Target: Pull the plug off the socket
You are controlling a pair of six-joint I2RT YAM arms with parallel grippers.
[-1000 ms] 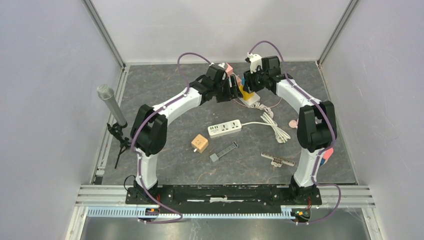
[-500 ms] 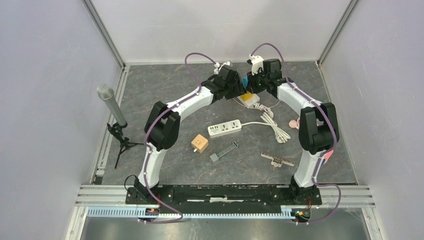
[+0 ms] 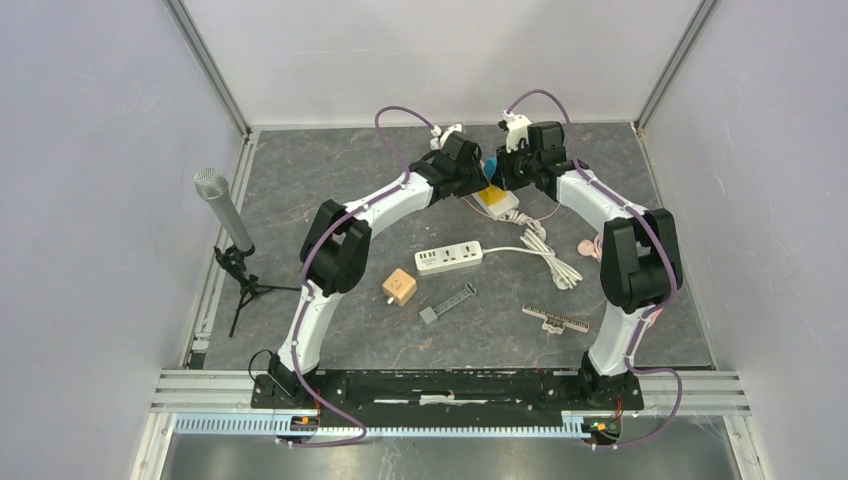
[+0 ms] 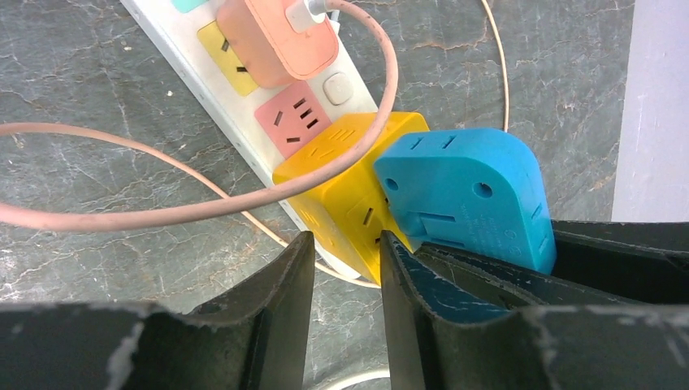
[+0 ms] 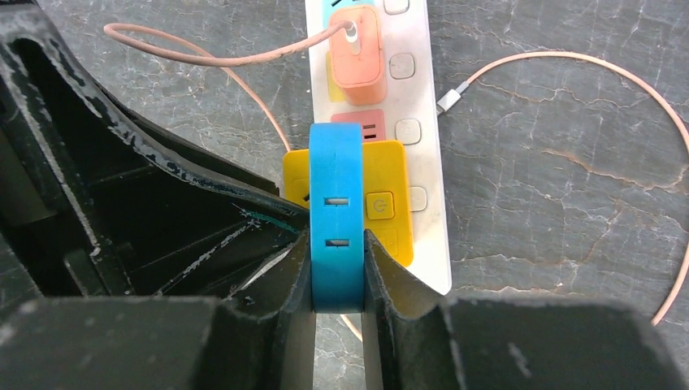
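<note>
Two wrist-only details: right pincer (image 5: 337, 237) tight around blue plug (image 5: 337, 175), left pincer (image 4: 347, 244) narrowly parted before yellow adapter (image 4: 335, 180).

Two power strips (image 3: 449, 257) (image 3: 503, 203), one blue plug (image 5: 337, 219), one microphone (image 3: 222, 210), one cube (image 3: 399, 287), one comb (image 3: 556, 319)
</note>
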